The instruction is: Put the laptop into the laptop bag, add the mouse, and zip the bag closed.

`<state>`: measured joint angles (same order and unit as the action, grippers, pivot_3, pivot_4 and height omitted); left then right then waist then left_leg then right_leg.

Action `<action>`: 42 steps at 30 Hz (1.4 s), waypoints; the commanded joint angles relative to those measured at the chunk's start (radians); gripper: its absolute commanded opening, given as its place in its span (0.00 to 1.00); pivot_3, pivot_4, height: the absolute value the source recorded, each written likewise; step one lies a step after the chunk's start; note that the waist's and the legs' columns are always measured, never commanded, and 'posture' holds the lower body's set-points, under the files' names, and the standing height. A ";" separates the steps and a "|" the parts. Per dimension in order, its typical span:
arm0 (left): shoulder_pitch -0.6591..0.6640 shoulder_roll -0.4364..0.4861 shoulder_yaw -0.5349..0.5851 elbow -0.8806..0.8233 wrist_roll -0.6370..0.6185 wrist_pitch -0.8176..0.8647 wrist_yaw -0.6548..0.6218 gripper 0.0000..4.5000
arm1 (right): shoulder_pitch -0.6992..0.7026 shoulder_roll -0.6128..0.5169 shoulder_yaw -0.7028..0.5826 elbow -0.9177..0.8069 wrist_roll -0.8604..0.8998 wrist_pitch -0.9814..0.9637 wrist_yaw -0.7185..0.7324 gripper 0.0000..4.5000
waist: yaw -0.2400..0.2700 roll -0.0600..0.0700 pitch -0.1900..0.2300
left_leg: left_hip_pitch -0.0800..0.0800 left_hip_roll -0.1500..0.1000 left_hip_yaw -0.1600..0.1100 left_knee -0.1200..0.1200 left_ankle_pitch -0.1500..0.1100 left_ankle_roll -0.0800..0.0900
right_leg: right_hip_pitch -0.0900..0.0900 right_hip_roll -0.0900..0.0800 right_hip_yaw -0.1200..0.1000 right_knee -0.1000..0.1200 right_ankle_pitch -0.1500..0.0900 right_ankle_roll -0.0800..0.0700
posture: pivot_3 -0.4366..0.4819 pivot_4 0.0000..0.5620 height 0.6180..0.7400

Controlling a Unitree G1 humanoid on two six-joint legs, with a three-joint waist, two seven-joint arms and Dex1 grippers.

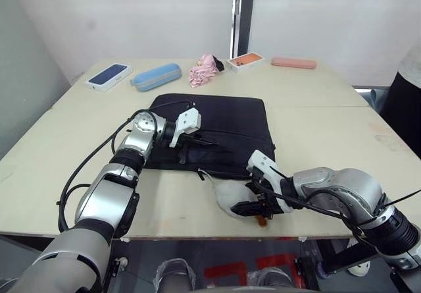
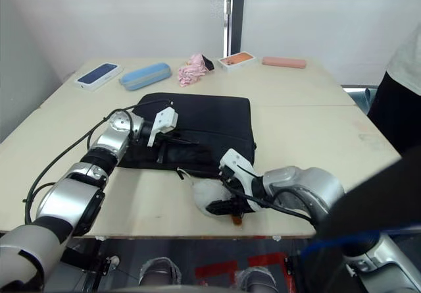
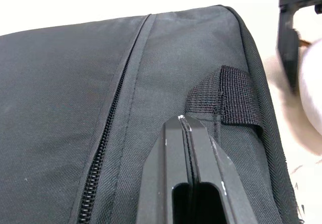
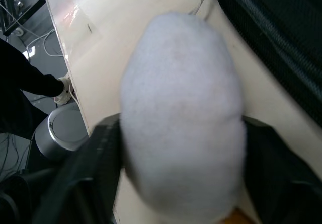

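Two black fingers of the left gripper (image 3: 182, 124) are pressed flat together with no gap between them, and their tips rest on the top face of the laptop bag (image 1: 230, 118), just beside a black strap handle (image 3: 231, 95) and a little apart from the zipper (image 3: 108, 128) that runs along the fabric. We see the right gripper (image 1: 255, 207) pinching a puffy white oval thing (image 1: 229, 196), one finger on each side of it and touching it, with a small orange tag (image 1: 262, 222) at the end nearer the robot. This white thing sits at about 5 o'clock from the bag, just beside its near edge and close to the front edge of the table (image 1: 316, 95). The bag lies flat in the middle of the table. Well beyond it, along the far side, we see a dark blue phone box (image 1: 108, 76) at 10 o'clock, a light blue case (image 1: 156, 76) at 11, a crumpled pink cloth (image 1: 204, 70) at 12, an orange-topped box (image 1: 246, 60) just past 12, and a flat pink case (image 1: 293, 62) at 1 o'clock. A person (image 1: 404, 102) stands at 3 o'clock, by the table's edge.
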<state>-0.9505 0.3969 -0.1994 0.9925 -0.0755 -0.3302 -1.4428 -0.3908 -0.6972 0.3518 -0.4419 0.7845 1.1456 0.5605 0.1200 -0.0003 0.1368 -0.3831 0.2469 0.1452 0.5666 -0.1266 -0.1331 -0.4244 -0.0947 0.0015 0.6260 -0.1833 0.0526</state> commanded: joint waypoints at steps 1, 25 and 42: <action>0.058 0.016 -0.053 0.074 0.097 -0.019 0.030 0.00 | 0.014 -0.020 -0.064 -0.045 0.002 -0.014 0.038 0.37 | -0.001 0.000 -0.002 | 0.000 0.000 0.000 0.000 0.000 0.000 | 0.001 0.000 0.000 0.000 0.000 0.000 | 0.48 0.27 1.00; 0.098 0.017 -0.094 0.053 0.118 -0.006 -0.012 0.00 | 0.518 -0.483 -0.725 0.118 -0.178 -0.280 0.340 0.01 | -0.008 0.000 -0.028 | 0.003 -0.001 0.002 -0.010 -0.001 0.001 | 0.006 -0.001 0.000 -0.014 -0.010 0.017 | 0.48 0.27 1.00; 0.131 0.004 -0.075 0.021 0.104 -0.007 -0.062 0.00 | -0.220 -0.186 -0.197 0.524 -0.552 -0.382 0.193 0.01 | -0.020 0.011 -0.031 | 0.001 -0.005 0.005 -0.012 0.000 0.004 | 0.004 -0.006 -0.002 -0.014 -0.003 0.004 | 0.48 0.27 1.00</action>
<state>-0.8793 0.3909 -0.2153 0.9571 -0.0439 -0.3674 -1.4962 -0.5871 -0.8731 0.1653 0.0795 0.2563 0.7833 0.7605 0.0997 0.0104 0.1055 -0.3828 0.2414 0.1499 0.5547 -0.1271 -0.1290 -0.4203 -0.1006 -0.0005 0.6112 -0.1859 0.0567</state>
